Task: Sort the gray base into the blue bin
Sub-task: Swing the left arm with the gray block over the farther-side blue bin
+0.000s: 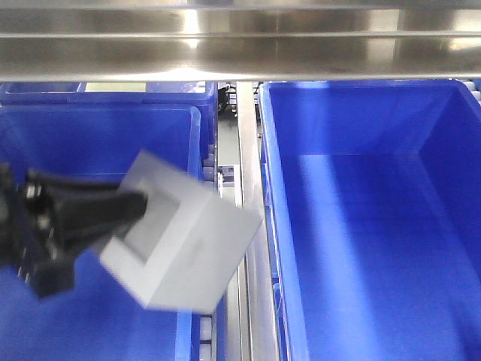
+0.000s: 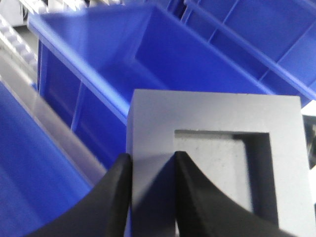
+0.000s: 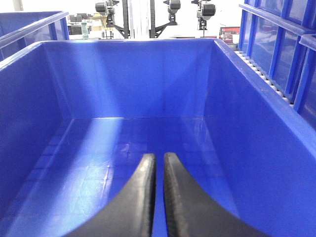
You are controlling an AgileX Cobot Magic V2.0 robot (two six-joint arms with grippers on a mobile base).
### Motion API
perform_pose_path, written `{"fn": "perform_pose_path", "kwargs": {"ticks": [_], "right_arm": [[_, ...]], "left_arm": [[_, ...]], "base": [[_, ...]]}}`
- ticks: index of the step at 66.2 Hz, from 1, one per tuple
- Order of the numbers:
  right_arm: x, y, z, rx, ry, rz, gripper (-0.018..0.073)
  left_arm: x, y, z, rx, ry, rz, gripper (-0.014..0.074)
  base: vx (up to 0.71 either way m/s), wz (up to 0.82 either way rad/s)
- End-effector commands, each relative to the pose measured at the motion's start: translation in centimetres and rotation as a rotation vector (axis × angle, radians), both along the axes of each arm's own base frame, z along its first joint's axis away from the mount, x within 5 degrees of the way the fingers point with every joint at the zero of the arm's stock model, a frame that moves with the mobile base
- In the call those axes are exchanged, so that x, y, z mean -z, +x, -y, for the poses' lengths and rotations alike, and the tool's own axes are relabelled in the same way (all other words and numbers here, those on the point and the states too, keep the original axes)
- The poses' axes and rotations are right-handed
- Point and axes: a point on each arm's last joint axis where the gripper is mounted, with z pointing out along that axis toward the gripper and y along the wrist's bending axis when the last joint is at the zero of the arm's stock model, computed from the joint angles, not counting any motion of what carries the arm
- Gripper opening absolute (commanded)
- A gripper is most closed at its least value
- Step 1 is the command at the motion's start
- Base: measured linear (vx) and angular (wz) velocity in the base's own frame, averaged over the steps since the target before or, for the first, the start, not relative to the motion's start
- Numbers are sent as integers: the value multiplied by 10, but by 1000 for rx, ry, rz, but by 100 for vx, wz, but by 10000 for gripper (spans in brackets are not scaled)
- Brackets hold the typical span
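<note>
Pinching gray base (image 2: 212, 118) wall, left gripper (image 2: 150, 157); right wrist view: blue bin (image 3: 123, 79).

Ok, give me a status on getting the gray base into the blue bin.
Done: the left gripper holds the gray base aloft, pinching one wall of its recess. In hand: it hangs tilted over the left bin's right edge, beside the metal rail. Left: the release; the big blue bin on the right shows only bare floor. The right gripper is shut.
</note>
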Motion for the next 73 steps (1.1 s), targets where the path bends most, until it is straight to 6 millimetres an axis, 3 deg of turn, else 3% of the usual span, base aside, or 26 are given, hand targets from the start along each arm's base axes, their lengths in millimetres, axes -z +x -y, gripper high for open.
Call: {"fn": "perform_pose_path", "kwargs": {"ticks": [1, 9, 47, 62, 73], "right_arm": [[-9, -1, 0, 2, -13, 92, -4], [-9, -1, 0, 2, -13, 92, -4], [-9, -1, 0, 2, -13, 92, -4], [-9, -1, 0, 2, -13, 92, -4], [-9, -1, 0, 2, -13, 92, -4]], "left_arm": [[-25, 5, 6, -1, -89, 35, -6], [-25, 8, 21, 46, -90, 27, -6], [12, 6, 107, 140, -24, 25, -6], [0, 6, 141, 187, -19, 97, -6], [8, 10, 165, 173, 0, 121, -6]], "base": [[0, 0], [0, 0], [0, 0], [0, 0], [0, 0]]}}
